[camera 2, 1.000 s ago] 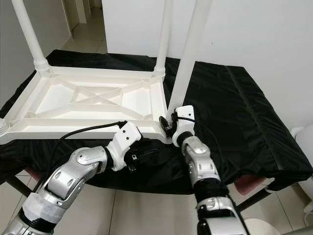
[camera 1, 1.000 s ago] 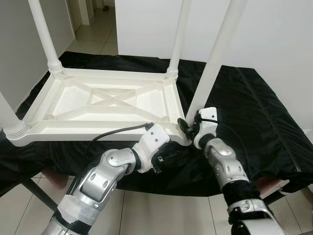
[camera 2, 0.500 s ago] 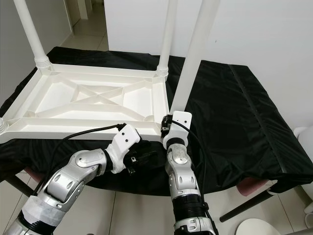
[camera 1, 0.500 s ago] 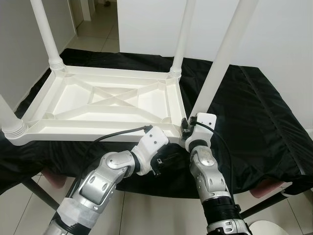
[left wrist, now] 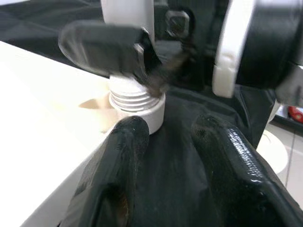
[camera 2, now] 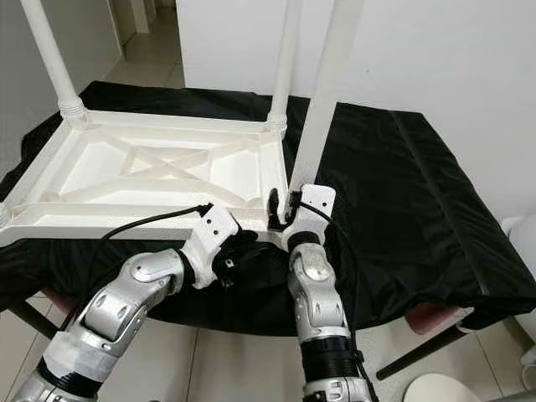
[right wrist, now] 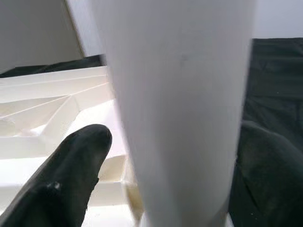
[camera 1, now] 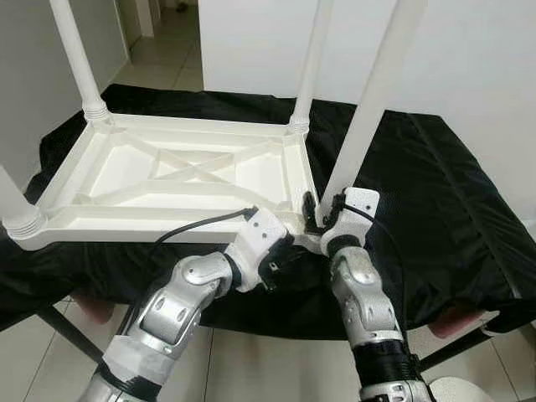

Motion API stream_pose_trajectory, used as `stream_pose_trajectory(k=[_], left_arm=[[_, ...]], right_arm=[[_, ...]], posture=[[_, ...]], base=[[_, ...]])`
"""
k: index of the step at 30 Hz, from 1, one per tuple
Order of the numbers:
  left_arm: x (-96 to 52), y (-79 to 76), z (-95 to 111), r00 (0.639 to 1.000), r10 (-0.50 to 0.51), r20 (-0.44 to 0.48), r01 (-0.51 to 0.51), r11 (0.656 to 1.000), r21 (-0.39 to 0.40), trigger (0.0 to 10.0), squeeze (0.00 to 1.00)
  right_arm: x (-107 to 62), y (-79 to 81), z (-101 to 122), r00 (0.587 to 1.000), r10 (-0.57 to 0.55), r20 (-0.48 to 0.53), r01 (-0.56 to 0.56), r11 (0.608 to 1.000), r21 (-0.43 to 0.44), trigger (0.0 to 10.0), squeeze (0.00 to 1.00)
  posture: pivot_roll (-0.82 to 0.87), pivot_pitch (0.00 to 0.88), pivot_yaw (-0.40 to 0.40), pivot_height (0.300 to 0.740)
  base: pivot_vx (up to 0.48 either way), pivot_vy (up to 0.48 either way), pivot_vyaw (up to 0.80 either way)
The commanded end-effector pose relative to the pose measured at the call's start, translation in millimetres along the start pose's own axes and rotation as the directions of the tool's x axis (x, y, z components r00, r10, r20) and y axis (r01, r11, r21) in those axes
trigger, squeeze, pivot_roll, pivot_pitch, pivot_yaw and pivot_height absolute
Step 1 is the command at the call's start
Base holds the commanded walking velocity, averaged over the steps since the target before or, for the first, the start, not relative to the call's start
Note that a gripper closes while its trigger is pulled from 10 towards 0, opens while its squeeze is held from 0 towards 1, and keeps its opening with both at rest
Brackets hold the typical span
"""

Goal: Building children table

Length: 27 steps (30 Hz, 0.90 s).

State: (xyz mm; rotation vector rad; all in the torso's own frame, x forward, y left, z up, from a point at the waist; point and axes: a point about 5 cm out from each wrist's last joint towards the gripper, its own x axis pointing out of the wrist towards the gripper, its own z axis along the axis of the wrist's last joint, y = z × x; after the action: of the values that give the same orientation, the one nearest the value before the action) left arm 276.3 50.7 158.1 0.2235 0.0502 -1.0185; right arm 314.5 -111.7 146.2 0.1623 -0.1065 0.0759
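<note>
One white plastic children's table (camera 1: 180, 172) lies upside down on a black cloth (camera 1: 427, 193) that covers the work surface. Underside faces up: ribbed frame with one X-shaped brace in the middle.

Legs counted: four, all white, all standing up from the corners. One at the far left corner (camera 1: 77, 57), one at the far right corner (camera 1: 311, 63), one at the near left corner (camera 1: 15, 205), one at the near right corner (camera 1: 373, 96). The near right leg leans slightly to the right; its threaded base sits in the corner socket, as seen in the left wrist view (left wrist: 137, 101).

Right gripper (camera 1: 316, 213) is at the near right corner, open around the bottom of the near right leg; one black finger (right wrist: 71, 175) shows on each side of the white tube (right wrist: 180, 109) in the right wrist view.

Left gripper (camera 1: 283, 255) sits just below the near edge of the table, near the same corner. Its two fingers (left wrist: 118, 156) stand apart with only black cloth between them, holding nothing; one tip is just beside the threaded collar.

Two silver arms, one black cable (camera 1: 197, 224) running along each
</note>
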Motion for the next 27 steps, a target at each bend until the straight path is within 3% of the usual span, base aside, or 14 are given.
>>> stream_pose_trajectory(k=[1,5,14,18,27], left_arm=[[0.1,3.9,0,0.999,0.048,0.007,-0.048,0.999,0.009,10.0,0.0],[-0.1,4.4,1,0.999,0.051,0.018,-0.051,0.998,0.021,10.0,0.0],[-6.6,5.0,-1,0.999,-0.022,0.04,0.019,0.997,0.071,10.0,0.0],[-8.1,4.2,-2,0.998,-0.045,0.036,0.042,0.997,0.069,10.0,0.0],[-12.5,-2.9,-3,0.994,-0.106,0.025,0.104,0.992,0.066,10.0,0.0]], right_arm=[[-3.6,-2.9,-1,0.998,0.058,0.002,-0.058,0.998,0.001,10.0,0.0],[-5.3,-6.6,-2,0.997,0.077,-0.003,-0.077,0.997,-0.006,10.0,0.0],[-6.3,-42.9,-5,0.962,0.27,-0.05,-0.273,0.958,-0.084,10.0,0.0],[-4.6,-48.0,-9,0.947,0.312,-0.073,-0.318,0.943,-0.098,10.0,0.0],[1.4,-43.8,-20,0.906,0.405,-0.123,-0.416,0.906,-0.08,10.0,0.0]], posture=[[0.03,0.0,-0.064,0.74],[0.03,0.0,-0.063,0.74],[0.02,0.0,-0.05,0.74],[0.02,0.0,-0.045,0.74],[0.03,0.0,-0.041,0.74]], base=[[0.0,0.0,0.0],[0.0,0.0,0.0],[0.0,0.0,0.0],[0.0,0.0,0.0],[0.0,0.0,0.0]])
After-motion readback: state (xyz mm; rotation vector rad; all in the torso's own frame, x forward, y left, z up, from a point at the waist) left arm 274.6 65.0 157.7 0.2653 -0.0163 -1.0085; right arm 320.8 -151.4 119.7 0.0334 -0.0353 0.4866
